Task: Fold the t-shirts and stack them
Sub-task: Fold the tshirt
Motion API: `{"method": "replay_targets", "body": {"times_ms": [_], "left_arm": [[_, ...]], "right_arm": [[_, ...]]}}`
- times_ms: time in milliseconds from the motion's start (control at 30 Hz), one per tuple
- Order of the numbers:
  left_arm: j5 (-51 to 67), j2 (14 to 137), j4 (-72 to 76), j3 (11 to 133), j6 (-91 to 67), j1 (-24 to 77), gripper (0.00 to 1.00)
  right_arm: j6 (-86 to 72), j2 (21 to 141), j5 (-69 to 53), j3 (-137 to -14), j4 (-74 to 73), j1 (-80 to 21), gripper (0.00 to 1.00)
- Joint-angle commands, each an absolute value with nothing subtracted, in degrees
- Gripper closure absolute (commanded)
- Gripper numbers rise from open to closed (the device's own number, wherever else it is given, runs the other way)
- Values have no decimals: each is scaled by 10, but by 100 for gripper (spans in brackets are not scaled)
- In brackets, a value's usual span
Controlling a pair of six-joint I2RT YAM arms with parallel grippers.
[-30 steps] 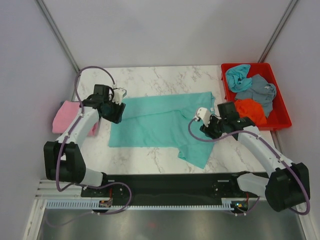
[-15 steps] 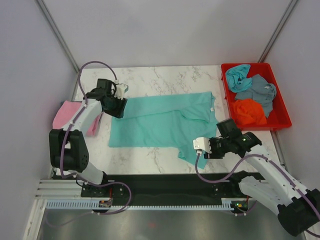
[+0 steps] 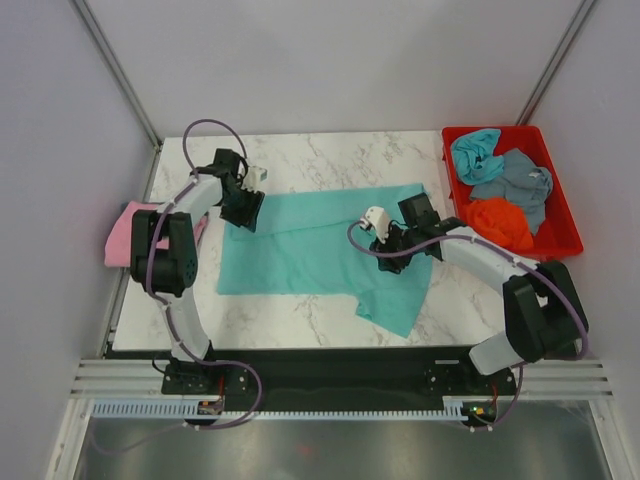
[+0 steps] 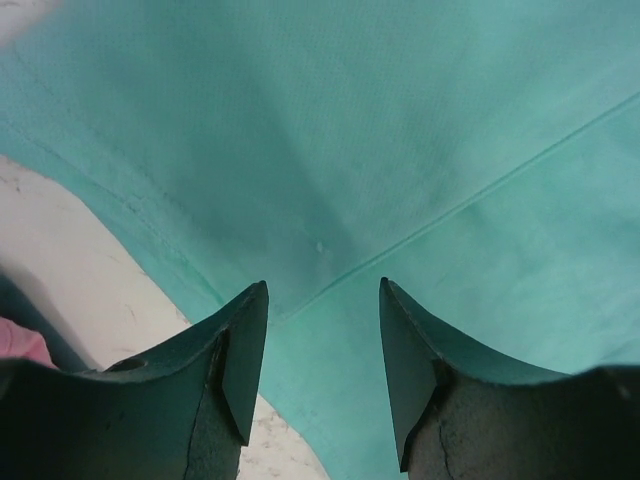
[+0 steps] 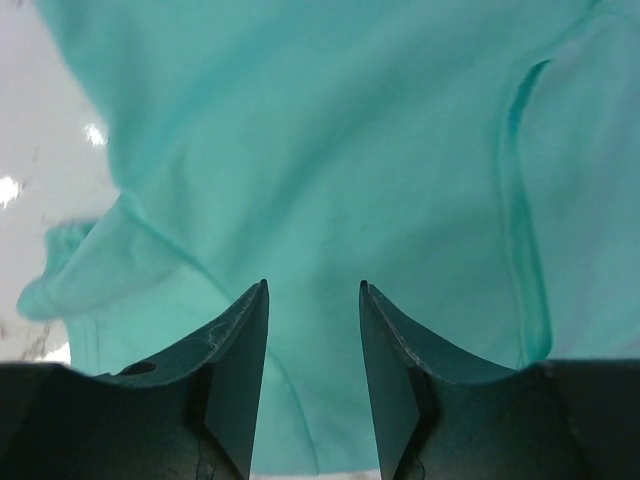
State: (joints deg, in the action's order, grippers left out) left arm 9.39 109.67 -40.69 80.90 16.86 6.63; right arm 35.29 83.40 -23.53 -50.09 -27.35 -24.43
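Top external: both arms reach over the teal-green t-shirt (image 3: 300,250), spread on the marble table (image 3: 320,150).
Left gripper (image 3: 243,208) at its far-left corner, right gripper (image 3: 392,255) over its right side; pink t-shirt (image 3: 125,235) at the table's left edge; light blue t-shirt (image 3: 475,152), grey-blue t-shirt (image 3: 515,180) and orange t-shirt (image 3: 495,220) in the red tray (image 3: 570,240). Left wrist: jaws parted, empty, above a teal seam. Right wrist: jaws released, wrinkled teal cloth below.
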Motion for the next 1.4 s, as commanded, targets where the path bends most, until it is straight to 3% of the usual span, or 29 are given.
{"method": "replay_targets", "body": {"times_ms": [0, 200, 700, 1167, 1367], "left_arm": [[105, 1141, -433, 878, 141, 67, 44], [99, 1199, -462, 948, 127, 64, 45], [68, 1335, -563, 1109, 102, 57, 45], [34, 1458, -574, 1332, 121, 56, 43], [40, 1436, -564, 1363, 117, 62, 45]], "right_arm": [[202, 901, -243, -562, -181, -216, 50], [23, 1025, -278, -651, -134, -135, 49], [-46, 1220, -258, -824, -158, -89, 45], [-60, 1266, -240, -874, -149, -90, 43], [-25, 1246, -227, -900, -148, -92, 44]]}}
